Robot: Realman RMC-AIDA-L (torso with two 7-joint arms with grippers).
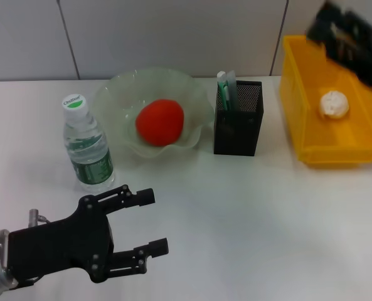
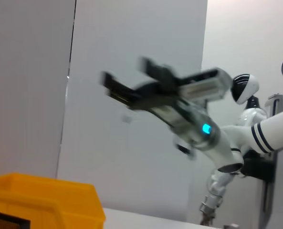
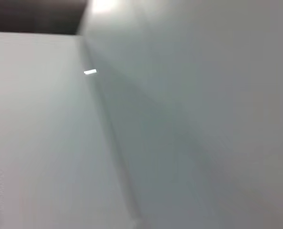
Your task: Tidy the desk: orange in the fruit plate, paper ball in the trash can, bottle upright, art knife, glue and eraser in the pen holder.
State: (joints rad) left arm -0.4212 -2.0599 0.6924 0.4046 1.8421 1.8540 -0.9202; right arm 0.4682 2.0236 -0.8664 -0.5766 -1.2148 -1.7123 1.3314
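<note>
Head view shows the paper ball [image 1: 334, 104] lying in the yellow trash can [image 1: 298, 81], directly below the blurred right gripper [image 1: 349, 37], whose jaws seem parted. Left gripper [image 1: 149, 222] hangs spread and empty near the upright bottle [image 1: 85, 144].

Plain white matte tabletop [image 1: 248, 226], light grey panelled wall [image 1: 173, 31] behind it with thin dark vertical seams; even, diffuse lighting.
</note>
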